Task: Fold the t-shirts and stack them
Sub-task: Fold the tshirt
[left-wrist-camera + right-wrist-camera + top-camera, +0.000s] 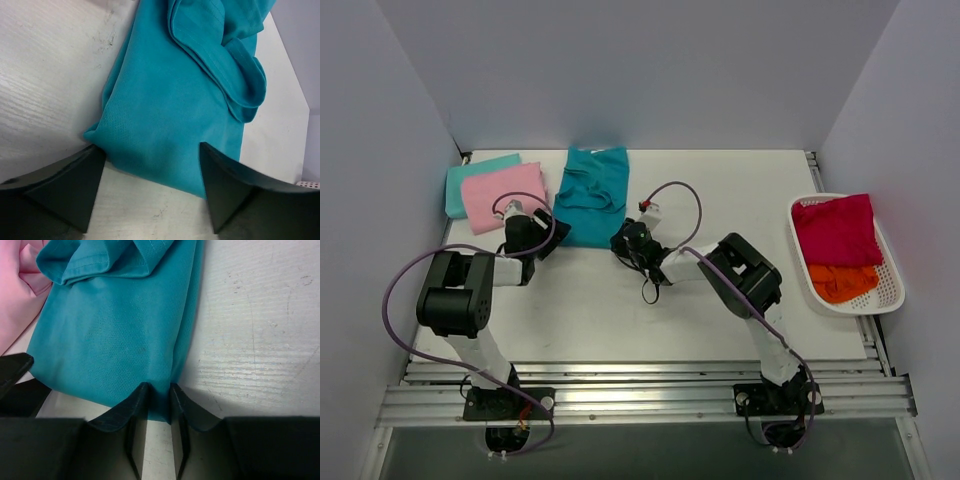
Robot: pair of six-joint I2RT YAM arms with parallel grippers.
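Teal shirt (592, 195): right tool (159, 392) pinches one 6 o'clock corner, left tool (152, 157) gapes empty astride the other, so close it before lifting.

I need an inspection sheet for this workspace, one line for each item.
Surface: white table, scuffed.
Job's things: teal t-shirt spread, far end bunched; pink t-shirt folded on aqua t-shirt; crimson t-shirt, orange t-shirt in white basket.
Clutter: nothing seen.
Grippers: left gripper open astride teal t-shirt's corner; right gripper shut on its edge.
Cables: purple cables loop along both arms.
Surroundings: grey walls, three sides.
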